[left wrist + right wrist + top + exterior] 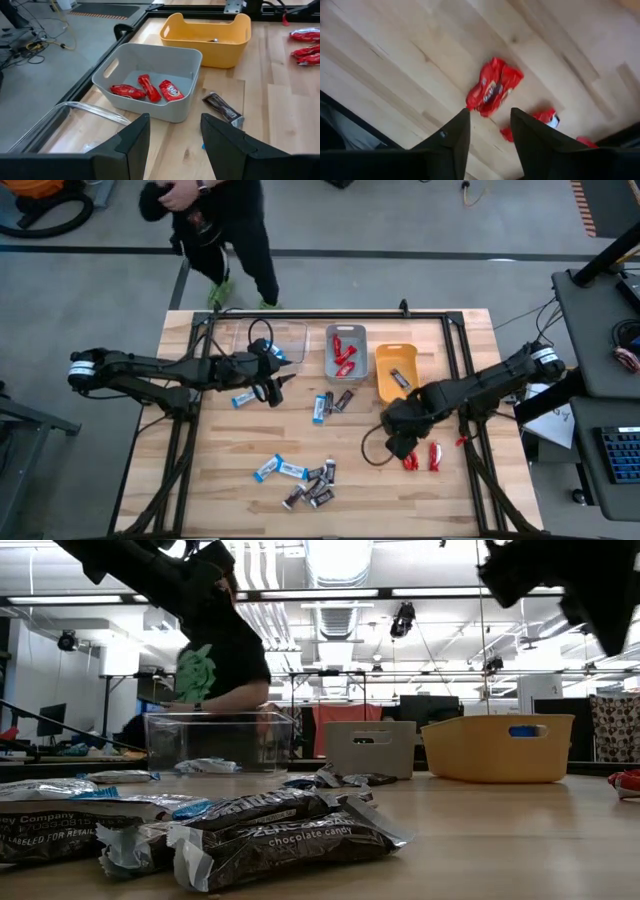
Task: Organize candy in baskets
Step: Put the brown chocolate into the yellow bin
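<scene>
Hovering my right gripper (487, 137) over the red candy (492, 87) lying loose on the table (480, 490) near its right edge, I am keeping my fingers (447, 145) parted with nothing between them. I am judging the piece light, soft and crinkly, its foil likely slippery, so I am favouring a pinch across the middle, short way. In the high view its long axis is running roughly front-to-back. My left gripper (172, 142) is waiting spread near the grey basket (190, 60).
</scene>
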